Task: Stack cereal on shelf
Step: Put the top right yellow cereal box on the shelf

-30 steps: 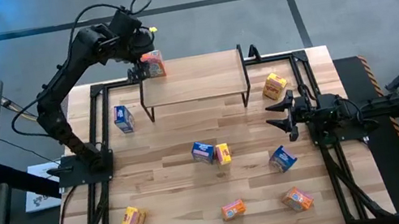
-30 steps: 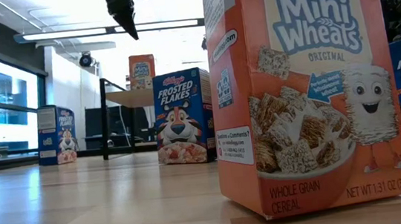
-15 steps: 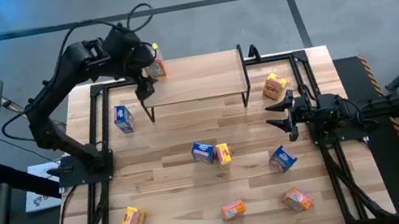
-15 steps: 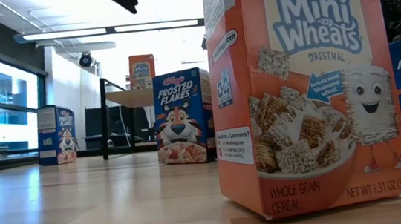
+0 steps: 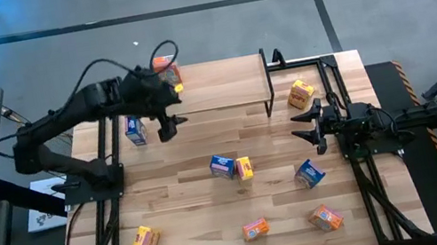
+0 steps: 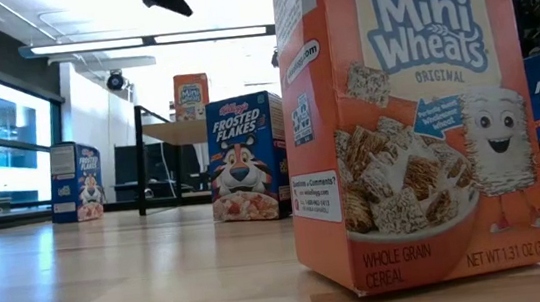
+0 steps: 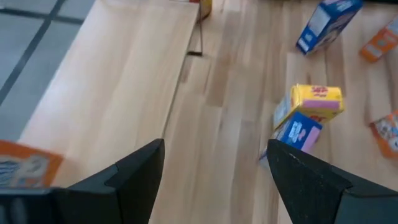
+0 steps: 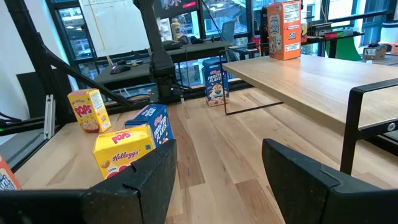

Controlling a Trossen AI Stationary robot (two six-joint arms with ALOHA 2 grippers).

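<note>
One orange-red cardboard mini cereal box (image 5: 165, 71) stands at the ten o'clock corner of the low light-wood shelf (image 5: 221, 86); eight boxes remain on the table. The empty left gripper (image 5: 168, 128), fingers apart, hovers just at the box's six o'clock. The right gripper (image 5: 302, 123) waits open at three o'clock.

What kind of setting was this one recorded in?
Probably a robotics lab or workshop: a wooden table framed by arm mounts, concrete floor around it, and desks with equipment before big windows.
</note>
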